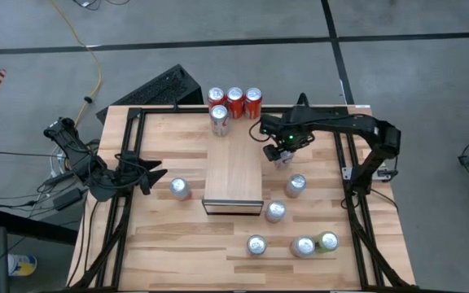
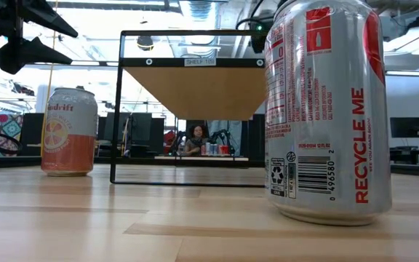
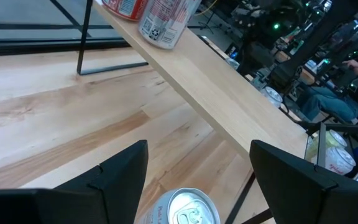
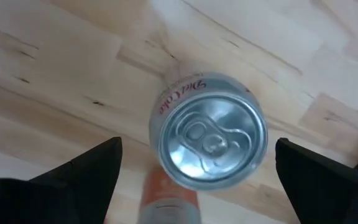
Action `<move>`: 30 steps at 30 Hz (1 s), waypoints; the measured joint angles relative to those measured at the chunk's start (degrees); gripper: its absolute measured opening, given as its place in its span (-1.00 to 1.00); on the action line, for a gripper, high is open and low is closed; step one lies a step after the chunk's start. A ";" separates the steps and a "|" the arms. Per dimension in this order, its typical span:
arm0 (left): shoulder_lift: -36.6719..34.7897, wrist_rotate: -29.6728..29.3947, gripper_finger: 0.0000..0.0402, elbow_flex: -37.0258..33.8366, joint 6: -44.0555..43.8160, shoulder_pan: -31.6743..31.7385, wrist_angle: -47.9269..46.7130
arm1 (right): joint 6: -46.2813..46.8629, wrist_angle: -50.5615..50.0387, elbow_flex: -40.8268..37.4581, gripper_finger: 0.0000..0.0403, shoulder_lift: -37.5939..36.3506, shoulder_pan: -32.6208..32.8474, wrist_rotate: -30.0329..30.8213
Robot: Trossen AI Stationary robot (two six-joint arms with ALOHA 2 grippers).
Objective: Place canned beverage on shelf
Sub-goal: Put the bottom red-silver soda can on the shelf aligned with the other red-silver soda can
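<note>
The shelf (image 1: pixel 233 175) stands in the middle of the table, and several cans (image 1: pixel 234 99) stand on its far end. My right gripper (image 1: pixel 282 149) is open and points down over a silver can (image 4: pixel 210 140) just right of the shelf. Its fingers (image 4: pixel 92 168) stand on either side of the can top, apart from it. My left gripper (image 1: pixel 155 179) is open, left of the shelf. Another silver can (image 1: pixel 179 189) stands upright on the table just beyond its fingertips; its top (image 3: pixel 185 210) shows between the fingers without touching them.
Several more cans stand upright on the table right of and in front of the shelf: (image 1: pixel 296 185), (image 1: pixel 276 212), (image 1: pixel 256 244), (image 1: pixel 303 246), and a green one (image 1: pixel 327 241). In the low view an orange can (image 2: pixel 69 131) and a large near can (image 2: pixel 326 109) flank the shelf frame.
</note>
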 joint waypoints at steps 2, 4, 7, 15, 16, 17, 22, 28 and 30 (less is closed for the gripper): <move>0.00 0.00 0.34 0.00 0.00 0.00 -0.02 | -0.76 0.44 0.00 0.95 0.82 -0.21 -0.34; 0.00 0.00 0.34 0.00 -0.05 0.00 -0.04 | -2.37 0.09 0.00 0.91 1.32 -0.57 -1.39; 0.00 0.00 0.34 0.00 -0.77 0.00 -0.33 | -3.53 -0.28 0.02 0.81 1.95 -0.93 -1.45; 0.00 -0.02 0.34 0.00 -0.92 0.00 -0.66 | -6.60 1.50 0.00 0.42 2.10 -3.24 -1.76; 0.00 -0.03 0.34 0.00 -0.93 0.00 -0.68 | -6.92 1.16 0.00 0.37 2.09 -3.41 -1.76; 0.00 -0.04 0.34 0.00 -0.92 0.00 -0.68 | -7.56 0.85 0.04 0.32 2.09 -3.62 -1.76; 0.00 -0.08 0.34 0.00 -0.92 -0.01 -0.96 | -10.85 -0.08 0.07 0.13 2.04 -3.75 -1.76; 0.00 -0.11 0.34 0.00 -1.55 0.00 -2.36 | -16.18 -0.02 0.15 0.13 1.98 -3.75 -1.76; 0.00 -0.11 0.34 0.00 -1.57 0.00 -2.34 | -18.42 -0.50 0.83 0.13 2.08 -3.75 -1.73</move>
